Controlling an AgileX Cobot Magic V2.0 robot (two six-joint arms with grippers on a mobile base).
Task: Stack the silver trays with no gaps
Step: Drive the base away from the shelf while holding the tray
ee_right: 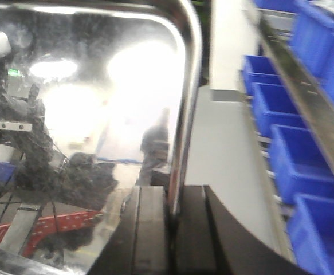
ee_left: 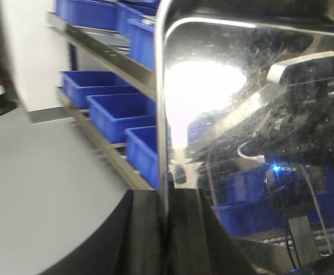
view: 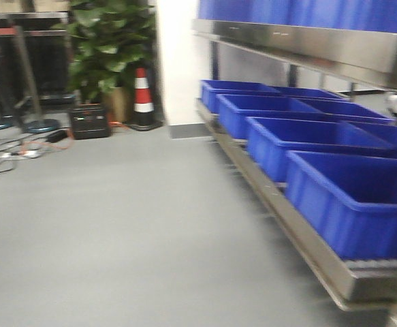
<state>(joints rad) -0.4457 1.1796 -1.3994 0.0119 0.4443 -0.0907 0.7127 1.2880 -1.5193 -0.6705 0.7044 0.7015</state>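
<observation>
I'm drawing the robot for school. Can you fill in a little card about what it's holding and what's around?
Left fingers: clamped on the rim of a silver tray
Right fingers: clamped on the rim of a silver tray
One tray or two: cannot tell
Stack: none in view
Front view, right side: blue bins on a steel shelf
Far end: traffic cone, potted plant

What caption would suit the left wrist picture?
Left gripper pinching the rim of a mirror-bright silver tray, blue bins shelved behind.

Grey floor (view: 116, 225), steel shelving (view: 300, 252) of blue bins (view: 351, 201), potted plant (view: 109, 48), traffic cone (view: 142, 99)
</observation>
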